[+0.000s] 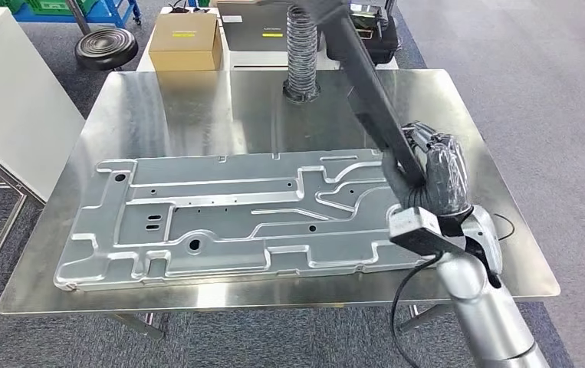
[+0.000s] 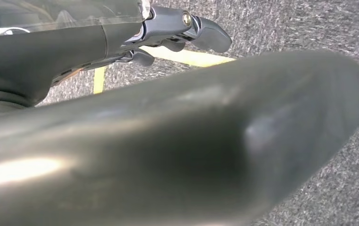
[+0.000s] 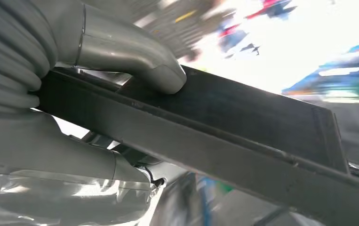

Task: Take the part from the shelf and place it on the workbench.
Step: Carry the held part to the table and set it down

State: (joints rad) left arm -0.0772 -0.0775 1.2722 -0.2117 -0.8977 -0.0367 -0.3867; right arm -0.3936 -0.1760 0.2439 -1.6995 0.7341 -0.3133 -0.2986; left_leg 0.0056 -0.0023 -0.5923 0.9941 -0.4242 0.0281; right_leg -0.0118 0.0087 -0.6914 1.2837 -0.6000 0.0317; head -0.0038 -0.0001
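**Nearly there: part is over the bench, not yet set down**

Right now I see my right robot hand (image 1: 436,175) grasping a long dark bar (image 1: 366,92), the part I am carrying. In the head view the fingers wrap around its lower end, and the bar slants up and away over the steel bench (image 1: 197,107). The right wrist view confirms the hold: the grey thumb (image 3: 135,56) presses onto the bar's flat face and the fingers close beneath it.

So the pickup is done, as I judge it, and the carry has brought the part above the bench. What is left is the lowering and the release. The part looks raised at its far end; I cannot tell whether its near end touches anything.

A large stamped metal panel (image 1: 228,222) lies flat across much of the bench, just beside my hand, so I would need to choose where the bar goes. A ribbed hose (image 1: 302,57) stands near the back.

My left robot hand (image 2: 121,141) hangs over grey carpet, its fingers loosely apart and holding nothing.
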